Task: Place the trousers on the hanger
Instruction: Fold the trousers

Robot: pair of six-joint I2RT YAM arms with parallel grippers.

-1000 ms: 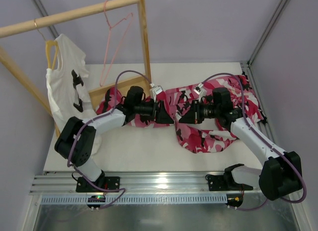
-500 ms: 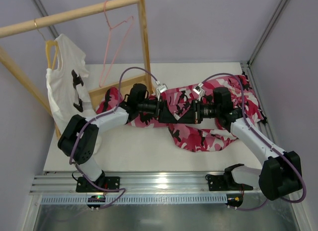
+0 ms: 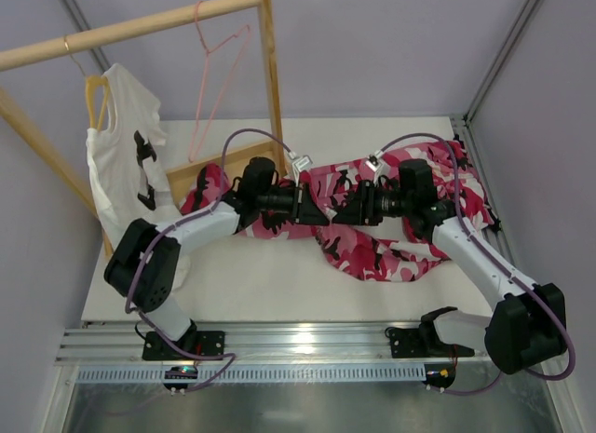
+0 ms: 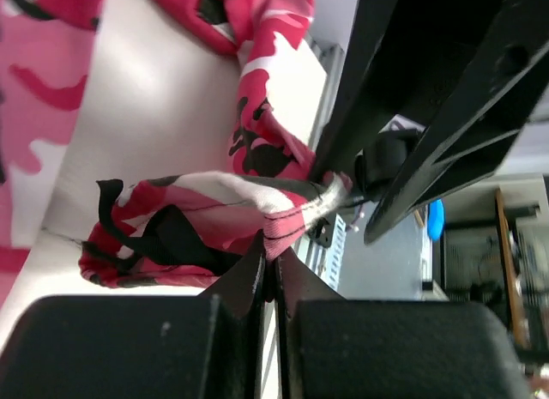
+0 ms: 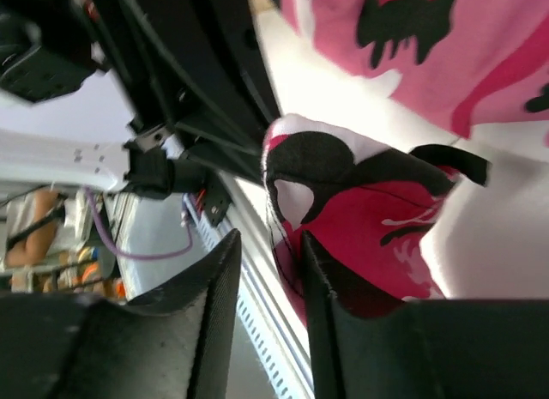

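While left gripper [image 4: 268, 251] clamps pink camouflage cloth trousers [image 4: 214, 202], right gripper [image 5: 268, 241] narrowly open, you're likely mid-handover; next: lift to pale-pink wire hanger [image 3: 212, 84].

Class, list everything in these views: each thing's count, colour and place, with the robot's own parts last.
trousers: one, pink, magenta, white and black camouflage, on the table's middle and right
hanger: one, pale pink wire, hooked on the rack's rail
T-shirt: one, white with black print, hanging at left
yellow hanger: one, under the T-shirt
rack: one, light wood, back left
table: one, white
left gripper: one, black, shut on a trousers fold
right gripper: one, black, jaws parted, beside that fold
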